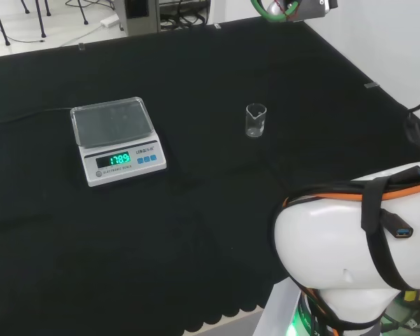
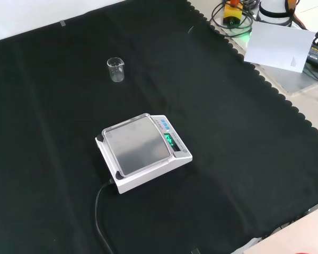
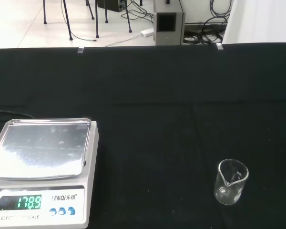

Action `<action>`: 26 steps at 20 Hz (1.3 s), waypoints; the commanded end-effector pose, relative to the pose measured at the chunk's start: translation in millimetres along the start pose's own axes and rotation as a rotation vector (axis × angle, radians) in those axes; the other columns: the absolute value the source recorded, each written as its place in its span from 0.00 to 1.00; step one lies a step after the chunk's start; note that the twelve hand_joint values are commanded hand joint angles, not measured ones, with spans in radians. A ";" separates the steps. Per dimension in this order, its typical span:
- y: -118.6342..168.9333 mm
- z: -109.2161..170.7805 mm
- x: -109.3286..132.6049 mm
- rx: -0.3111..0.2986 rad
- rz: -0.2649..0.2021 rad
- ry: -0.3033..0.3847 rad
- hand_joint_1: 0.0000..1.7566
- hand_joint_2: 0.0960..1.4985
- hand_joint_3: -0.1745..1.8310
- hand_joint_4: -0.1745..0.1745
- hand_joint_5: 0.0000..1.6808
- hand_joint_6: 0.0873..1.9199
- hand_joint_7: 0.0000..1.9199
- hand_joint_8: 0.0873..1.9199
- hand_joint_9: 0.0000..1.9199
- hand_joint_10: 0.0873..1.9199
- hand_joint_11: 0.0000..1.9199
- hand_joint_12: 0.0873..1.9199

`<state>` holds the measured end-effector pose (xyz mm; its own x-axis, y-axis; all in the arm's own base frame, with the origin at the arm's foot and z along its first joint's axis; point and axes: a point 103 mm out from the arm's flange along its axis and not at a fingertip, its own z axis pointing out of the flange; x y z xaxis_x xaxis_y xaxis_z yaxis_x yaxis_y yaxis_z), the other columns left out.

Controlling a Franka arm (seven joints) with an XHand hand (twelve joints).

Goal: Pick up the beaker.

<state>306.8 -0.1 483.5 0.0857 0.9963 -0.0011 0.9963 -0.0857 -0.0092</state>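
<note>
Upright, a small clear glass beaker [image 1: 255, 120] stands alone on the black-clothed desk [image 1: 196, 231]; in the head view it is well to the right of the digital scale [image 1: 117, 140], apart from it; whether the robot hand's fingers are apart or together cannot be told.

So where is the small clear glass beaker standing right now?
The small clear glass beaker stands upright on the black cloth, apart from and right of the white digital scale in the head view; in the front view it is up-left of the scale.
</note>
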 end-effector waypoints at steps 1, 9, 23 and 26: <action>-39.9 -53.3 19.5 -0.043 -0.057 0.006 0.43 0.72 0.06 0.42 0.19 0.22 0.16 0.41 0.25 0.45 0.12 0.70; -5.4 -23.6 8.8 0.013 -0.075 0.042 0.36 0.74 0.01 0.51 0.18 0.01 0.11 0.34 0.21 0.40 0.03 0.76; 66.3 84.3 -8.5 -0.015 -0.115 0.053 0.38 0.75 0.00 0.46 0.27 0.04 0.18 0.35 0.28 0.39 0.09 0.73; 74.9 113.7 -18.0 -0.057 -0.114 0.061 0.40 0.75 0.00 0.43 0.30 0.17 0.23 0.35 0.33 0.36 0.13 0.71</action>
<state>361.8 -7.2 424.0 -0.0076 0.9985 0.0548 0.9988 0.0102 -0.0480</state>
